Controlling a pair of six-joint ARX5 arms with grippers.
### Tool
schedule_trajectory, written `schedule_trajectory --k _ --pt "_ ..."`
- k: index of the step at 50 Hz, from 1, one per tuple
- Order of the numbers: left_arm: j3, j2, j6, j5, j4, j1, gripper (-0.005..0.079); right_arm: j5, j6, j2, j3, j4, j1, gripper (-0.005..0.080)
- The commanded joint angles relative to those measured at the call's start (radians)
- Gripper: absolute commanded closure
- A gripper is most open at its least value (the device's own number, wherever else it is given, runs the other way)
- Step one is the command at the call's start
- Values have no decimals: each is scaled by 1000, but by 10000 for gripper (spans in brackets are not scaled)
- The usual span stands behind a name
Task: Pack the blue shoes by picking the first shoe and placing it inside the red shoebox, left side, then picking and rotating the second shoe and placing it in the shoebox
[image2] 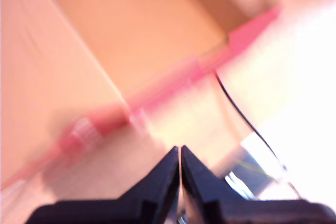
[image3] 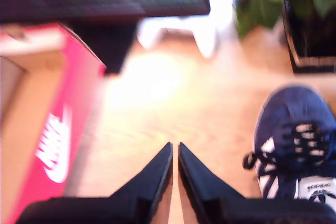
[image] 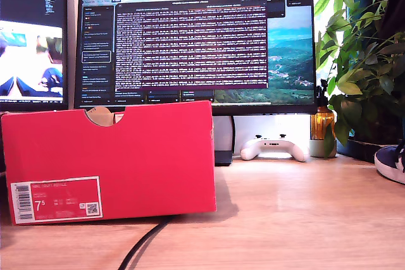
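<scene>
Both grippers are seen with nothing held. My first gripper [image2: 179, 153] is shown with its dark jaws pressed together, tips meeting, above the open interior of the red shoebox [image2: 157, 35]; that view is heavily blurred, and only the box's tan inside, its red rim and a thin black cable [image2: 247, 119] can be made out. My second gripper [image3: 175, 150] is seen with its jaws nearly together, a thin sliver of gap between the tips, over bare wooden table [image3: 157, 108]. One blue shoe [image3: 294, 140] lies just beside it, laces up, white stripes visible.

In the exterior view neither arm is shown. The red shoebox [image: 126, 156] stands at the exterior view's left, label face forward, with the notch in its top edge. At the exterior view's right edge a blue shoe [image: 391, 161] is partly cut off, well apart from the box. A white game controller [image: 274, 148], a monitor [image: 196, 42] and a plant [image: 361, 55] are seen behind.
</scene>
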Motion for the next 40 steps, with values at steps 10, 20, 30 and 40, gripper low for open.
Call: schedule_trajectory --k 10,20,30,40 --pt "-202 -78 -183 -95 219 -71 762 59 -33 13 15 13 5 759" --pt "-290 -175 -287 -232 390 -116 762 84 -40 13 17 11 5 752" --pt "-351 -190 -417 -298 459 -133 762 85 -40 13 17 22 5 752" --pt "-421 -188 -572 -396 616 -192 762 85 -46 13 17 23 5 752"
